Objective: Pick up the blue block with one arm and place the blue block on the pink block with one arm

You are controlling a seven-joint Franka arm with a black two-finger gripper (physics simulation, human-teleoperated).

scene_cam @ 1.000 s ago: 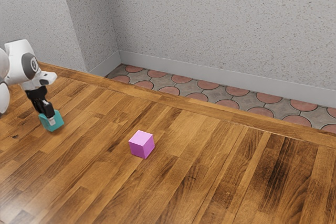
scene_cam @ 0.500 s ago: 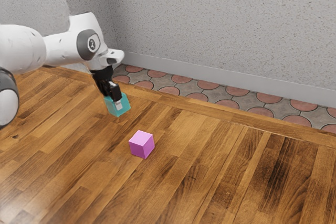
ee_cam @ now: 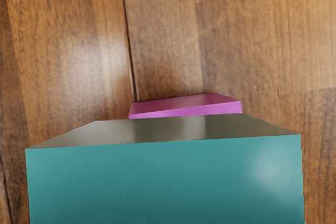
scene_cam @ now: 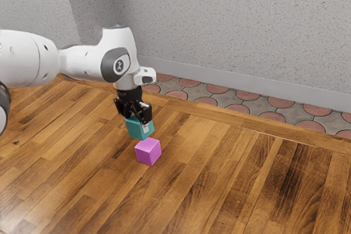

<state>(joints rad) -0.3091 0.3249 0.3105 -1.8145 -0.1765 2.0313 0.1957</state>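
**Surface.** Table (scene_cam: 236, 184) of glossy brown wood planks, seen again in the wrist view (ee_cam: 63, 51).

**Room.** Speckled grey wall (scene_cam: 230, 20) behind the pink block (scene_cam: 148, 151). A pale skirting (scene_cam: 247, 83) runs along the wall's foot. A strip of reddish tiled floor (scene_cam: 247, 102) lies between skirting and table.

**Items.**
- Pink block: flat on the table.
- Blue block (scene_cam: 139, 129): teal in tone, in the air just above the pink block, offset toward the wall.
- End effector (scene_cam: 138, 120): clenched on the blue block from two sides.
- Wrist view: blue block (ee_cam: 163, 182) under the hand, with the pink block's top (ee_cam: 184, 106) showing past its edge.

**Edges.** The table's far edge passes behind the pink block, well apart from it.

**Open room.** Planks stretch wide from the pink block toward the exterior view's right and toward the camera.
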